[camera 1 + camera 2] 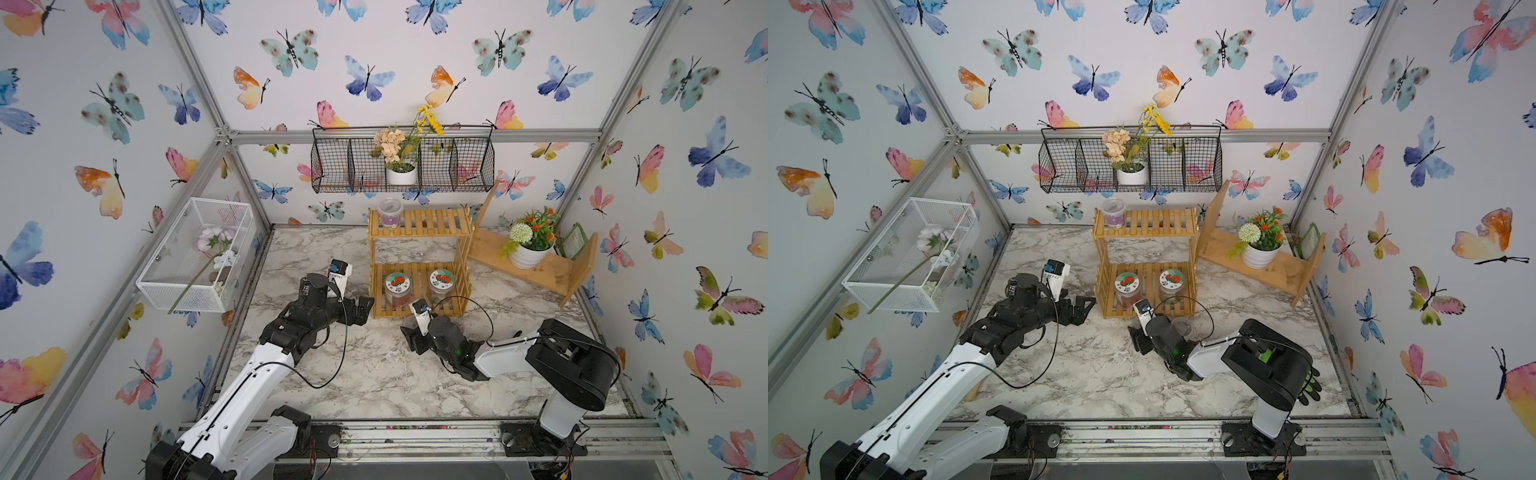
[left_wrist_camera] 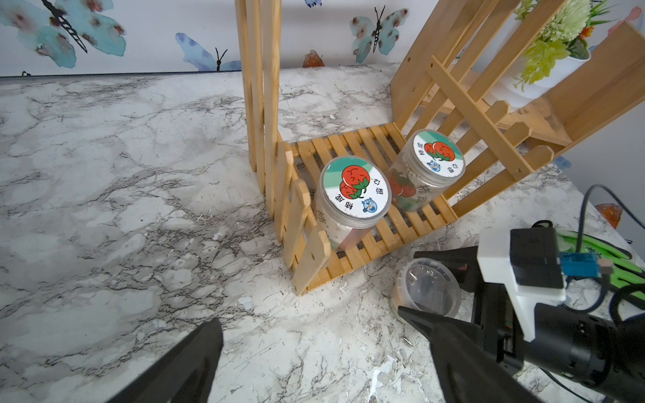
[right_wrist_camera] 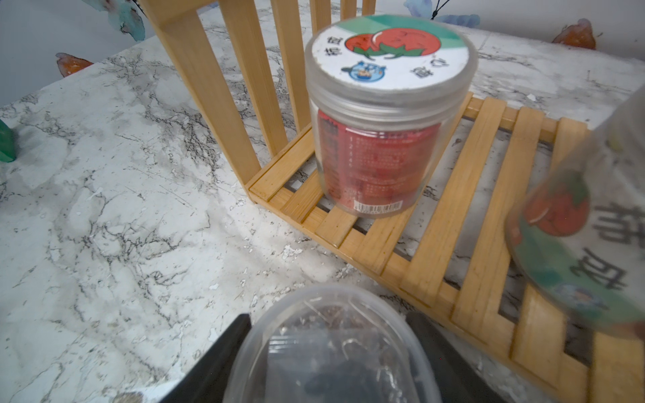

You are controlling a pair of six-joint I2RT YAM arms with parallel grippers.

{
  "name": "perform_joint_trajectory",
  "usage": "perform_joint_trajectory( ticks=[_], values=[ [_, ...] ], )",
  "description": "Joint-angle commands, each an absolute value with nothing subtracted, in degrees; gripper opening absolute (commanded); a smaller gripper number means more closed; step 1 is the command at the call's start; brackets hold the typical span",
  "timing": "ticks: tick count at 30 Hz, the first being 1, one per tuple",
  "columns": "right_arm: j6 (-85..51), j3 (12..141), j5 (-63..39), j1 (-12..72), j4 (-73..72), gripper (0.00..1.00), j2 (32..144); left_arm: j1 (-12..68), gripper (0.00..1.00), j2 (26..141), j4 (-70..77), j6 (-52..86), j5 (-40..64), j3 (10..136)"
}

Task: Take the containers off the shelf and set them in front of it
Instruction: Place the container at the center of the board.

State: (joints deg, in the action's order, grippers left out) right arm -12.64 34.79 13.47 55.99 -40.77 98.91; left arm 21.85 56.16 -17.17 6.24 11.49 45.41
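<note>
On the near side of the marble table (image 1: 374,374), just in front of the shelf (image 1: 428,222), the right gripper (image 2: 408,281) has its fingers drawn in to a middling gap on a small clear cup (image 3: 331,349), one finger against each side of its wall. Whether the cup's base bears on the table is hard to tell from these views; it looks down or very nearly so. The step in hand, I judge, is setting this cup in front of the shelf. The next move calls for letting go and drawing the fingers back toward the near side without tipping the cup.

To the left, the left gripper (image 1: 363,311) hangs empty with its jaws spread wide, just beside the left front corner of the lower tier.

Farther back, the left jar (image 1: 397,286) and the right jar (image 1: 441,282) stand upright side by side on the lower tier, not touching. Farthest, a second small cup (image 1: 390,212) stands at the left end of the top tier. By my count, three containers are not yet off the shelf
</note>
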Motion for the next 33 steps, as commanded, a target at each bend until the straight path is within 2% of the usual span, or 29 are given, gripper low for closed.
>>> perform_joint_trajectory(
  ticks=[1, 11, 19, 33],
  values=[
    [-13.45, 34.65, 13.8, 56.34, -41.57, 0.72, 99.84, 21.65, 0.99, 54.85, -17.34, 6.05, 10.84, 44.99],
    [-13.97, 33.15, 14.43, 56.34, -41.84, 0.87, 98.6, 21.63, 0.99, 54.54, -17.75, 6.06, 10.81, 45.0],
    [-12.32, 34.69, 11.89, 56.51, -37.31, 0.98, 91.95, 21.64, 0.99, 55.79, -16.46, 6.27, 11.21, 47.0],
    [-13.03, 43.26, 12.93, 56.78, -14.19, 0.98, 76.47, 21.73, 0.99, 63.99, -12.26, 1.91, 14.99, 57.83]
  ],
)
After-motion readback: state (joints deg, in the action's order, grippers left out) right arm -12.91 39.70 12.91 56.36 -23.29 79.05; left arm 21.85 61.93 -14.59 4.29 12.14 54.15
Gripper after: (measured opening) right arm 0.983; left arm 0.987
